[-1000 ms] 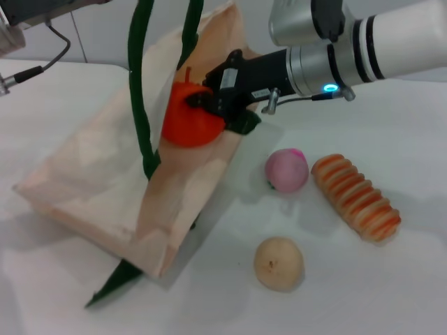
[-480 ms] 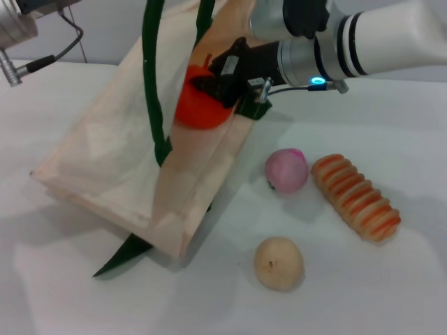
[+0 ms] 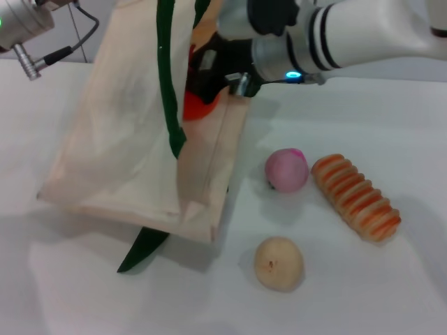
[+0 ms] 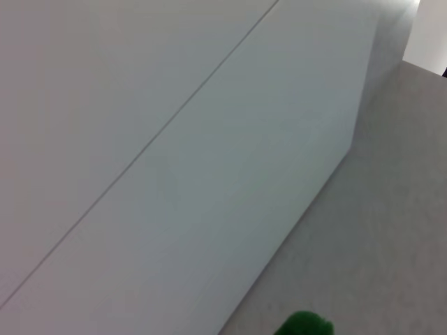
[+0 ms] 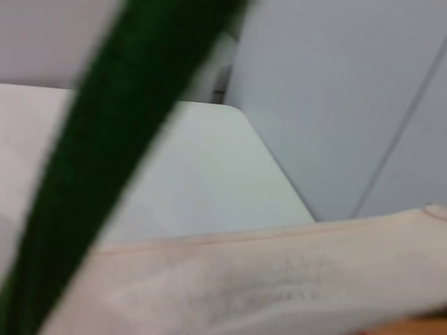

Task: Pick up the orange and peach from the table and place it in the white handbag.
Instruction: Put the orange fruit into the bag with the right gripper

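The white handbag [image 3: 133, 146] hangs tilted by its dark green handles [image 3: 170, 91], its lower edge on the table. Its cloth [image 5: 279, 279] and a handle [image 5: 105, 174] cover part of the right wrist view. My right gripper [image 3: 204, 89] is shut on the orange [image 3: 198, 108] at the bag's upper right edge. The orange is mostly hidden by the gripper and the handle. The peach [image 3: 286, 169] lies on the table right of the bag, apart from it. My left arm [image 3: 24, 21] is at the top left and its gripper is out of view. The left wrist view shows a green bit of handle [image 4: 304, 325].
A beige-tan ball [image 3: 278, 262] lies at the front, below the peach. A striped orange-and-cream ridged roll [image 3: 356, 197] lies right of the peach. One green handle end [image 3: 143, 249] trails on the white table [image 3: 363, 293] below the bag.
The bag has been lifted more upright and shifted right. My right gripper with the orange has moved left, and the orange is now mostly hidden at the bag's edge.
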